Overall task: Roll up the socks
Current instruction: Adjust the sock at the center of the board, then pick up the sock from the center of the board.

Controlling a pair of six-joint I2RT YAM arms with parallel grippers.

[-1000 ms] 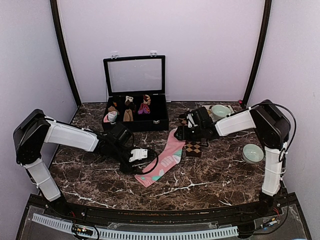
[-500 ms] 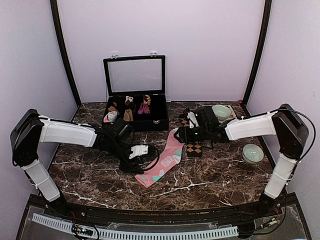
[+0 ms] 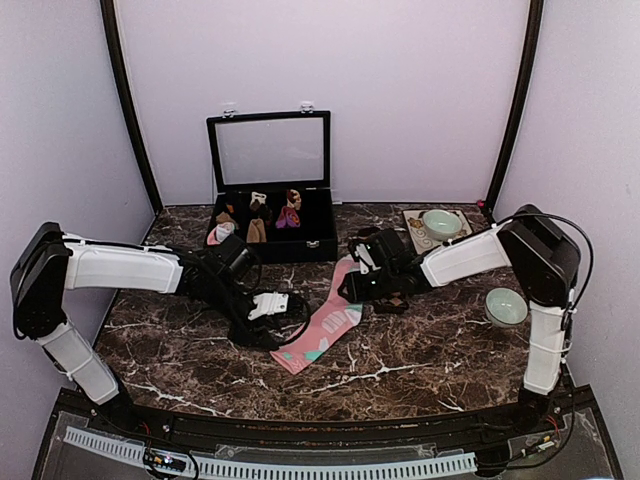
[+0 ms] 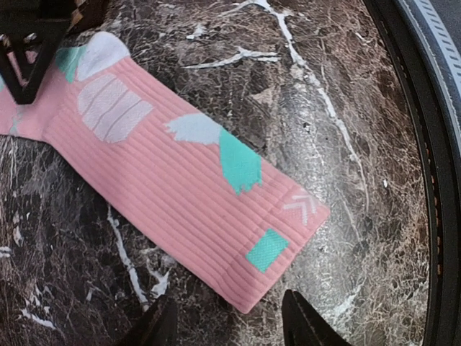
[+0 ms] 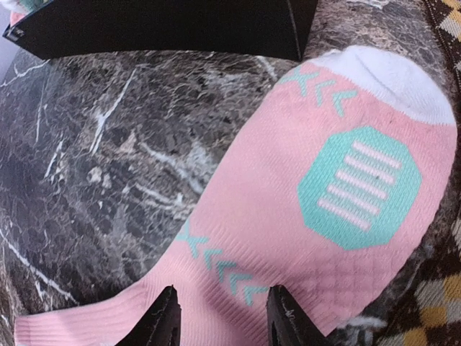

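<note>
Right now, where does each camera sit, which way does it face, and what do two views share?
Top external: above and behind the arms, facing down onto the marble table; both arms, left pincer and right pincer show.
Left wrist: on the left arm, facing down at the pink sock, cuff end; own fingertips at bottom.
Right wrist: on the right arm, facing the sock's toe end and black box; own fingertips at bottom.
Shared: both wrist views show the pink sock, opposite ends.
</note>
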